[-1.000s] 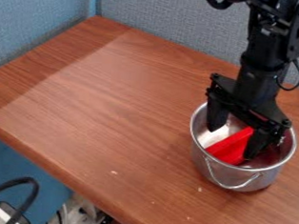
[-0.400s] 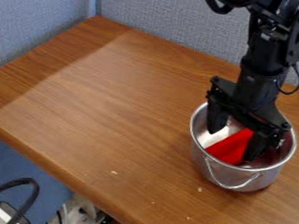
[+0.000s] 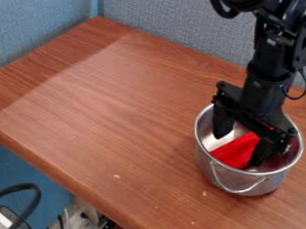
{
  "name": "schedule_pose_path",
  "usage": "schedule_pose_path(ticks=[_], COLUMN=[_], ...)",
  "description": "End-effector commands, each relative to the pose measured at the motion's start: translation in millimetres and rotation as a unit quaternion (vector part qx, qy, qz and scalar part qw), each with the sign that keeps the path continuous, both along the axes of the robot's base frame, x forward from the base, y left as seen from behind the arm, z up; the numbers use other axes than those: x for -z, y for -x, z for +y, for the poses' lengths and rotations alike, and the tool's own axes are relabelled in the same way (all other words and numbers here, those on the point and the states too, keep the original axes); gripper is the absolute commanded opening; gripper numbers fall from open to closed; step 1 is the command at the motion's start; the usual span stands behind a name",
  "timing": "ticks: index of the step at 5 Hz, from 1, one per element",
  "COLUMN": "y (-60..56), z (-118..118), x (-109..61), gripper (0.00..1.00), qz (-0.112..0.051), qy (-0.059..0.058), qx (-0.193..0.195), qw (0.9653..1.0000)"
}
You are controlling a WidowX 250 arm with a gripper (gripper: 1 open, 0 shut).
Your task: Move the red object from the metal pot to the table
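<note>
The red block (image 3: 237, 151) lies inside the metal pot (image 3: 246, 182), beside a white item (image 3: 221, 139). It is straddled by the widely spread fingers of the black gripper (image 3: 241, 141); no grip is seen. The reach appears made; grasp, lift and placing on the wooden table (image 3: 106, 105) remain. Little change from the earlier frame is seen.

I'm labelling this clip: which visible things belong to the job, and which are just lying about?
Part of the job:
- red object
- metal pot
- table
- gripper, reaching into the pot

Just lying about:
- black cable, lower left corner
</note>
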State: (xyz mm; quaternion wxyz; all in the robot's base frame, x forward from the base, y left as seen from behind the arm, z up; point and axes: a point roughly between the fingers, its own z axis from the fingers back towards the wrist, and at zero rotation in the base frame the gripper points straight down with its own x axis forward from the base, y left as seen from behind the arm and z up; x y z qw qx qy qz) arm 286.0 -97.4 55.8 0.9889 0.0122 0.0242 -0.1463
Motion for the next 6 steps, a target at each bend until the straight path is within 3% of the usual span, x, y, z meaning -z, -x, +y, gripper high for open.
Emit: schedule_pose_path(ticks=[1, 4, 5, 6], y=[-1.1, -2.4, -2.6, -2.7], z=[-6.6, -8.4, -8.0, -7.3], x=[0.1, 13.3, 15.6, 16.8], gripper=[1.00, 1.00, 0.00, 0.00], qz=[-0.014, -0.020, -0.021, -0.020], qy=[0.002, 0.006, 0.007, 0.007], qx=[0.011, 0.009, 0.008, 0.006], qw=[0.9998, 0.9997, 0.9997, 0.9998])
